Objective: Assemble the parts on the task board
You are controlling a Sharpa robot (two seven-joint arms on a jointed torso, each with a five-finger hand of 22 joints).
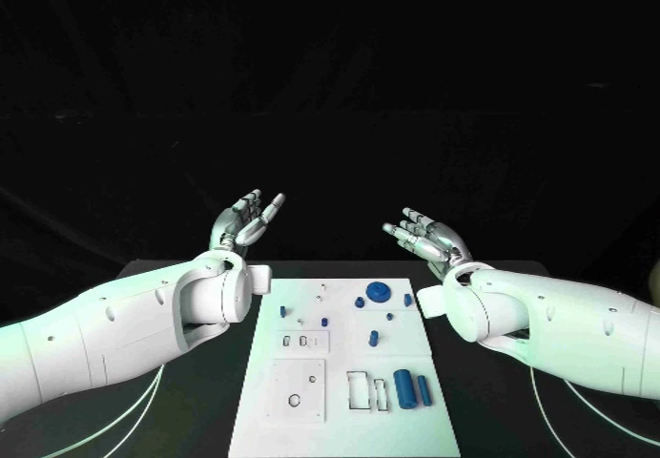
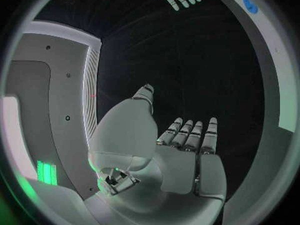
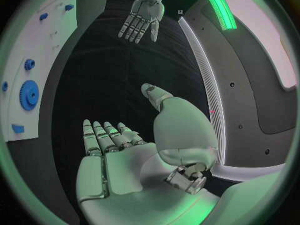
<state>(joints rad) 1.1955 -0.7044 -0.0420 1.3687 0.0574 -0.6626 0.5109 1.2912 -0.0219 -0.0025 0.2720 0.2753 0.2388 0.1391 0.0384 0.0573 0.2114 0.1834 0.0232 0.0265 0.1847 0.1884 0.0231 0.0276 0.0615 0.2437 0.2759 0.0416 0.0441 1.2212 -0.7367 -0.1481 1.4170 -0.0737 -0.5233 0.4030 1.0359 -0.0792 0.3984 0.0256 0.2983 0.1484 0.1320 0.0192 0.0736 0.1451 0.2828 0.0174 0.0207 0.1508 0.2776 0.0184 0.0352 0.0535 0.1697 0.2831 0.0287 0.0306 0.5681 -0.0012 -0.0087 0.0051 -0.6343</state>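
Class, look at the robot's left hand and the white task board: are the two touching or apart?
Apart. In the head view the left hand is raised, palm open, over the dark far side of the table, well beyond the task board's far edge.

White arms point(image 1: 124, 329), silver hands point(image 1: 248, 218)

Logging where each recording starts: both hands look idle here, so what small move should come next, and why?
Probably lower the right hand toward the blue cylindrical parts on the white task board. Both it and the left hand are raised beyond the board, fingers apart, holding nothing, and those parts lie on its side.
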